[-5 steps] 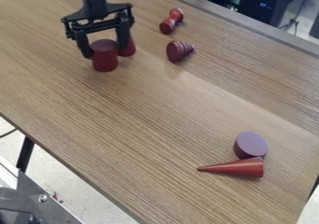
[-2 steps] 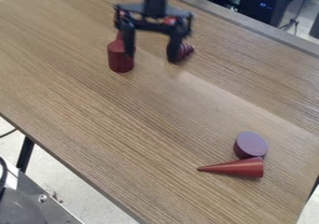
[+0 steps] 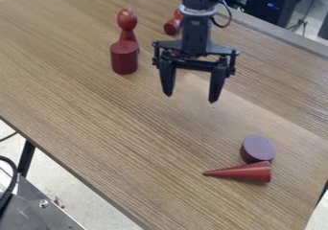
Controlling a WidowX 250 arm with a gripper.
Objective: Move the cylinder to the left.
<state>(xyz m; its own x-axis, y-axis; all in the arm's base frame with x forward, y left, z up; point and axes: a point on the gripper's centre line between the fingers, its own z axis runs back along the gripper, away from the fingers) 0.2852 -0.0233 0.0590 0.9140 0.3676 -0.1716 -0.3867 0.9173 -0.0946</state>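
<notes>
At the near left corner of the view, below the level of the tabletop, a grey metal panel with a round bolt head sat beside a curving black cable. Just past them, a black table leg ran down to the pale floor. On the wood-grain table, toward the near right, a red cone lay on its side, its tip toward the left of the view. Just behind its wide end stood a short purple cylinder, its flat round top facing up. Farther back, right of the view's middle, the black gripper hung with its two fingers spread well apart and pointing down, nothing between them. Left of it and a little farther off, the dark red cylinder stood upright on the table, apart from the gripper. Close behind that cylinder rose a red piece with a rounded knob, its lower part partly hidden. Farther right, a red dumbbell-shaped piece was partly covered by the arm. Beyond the table's far edge stood a dark computer tower with small blue lights.
</notes>
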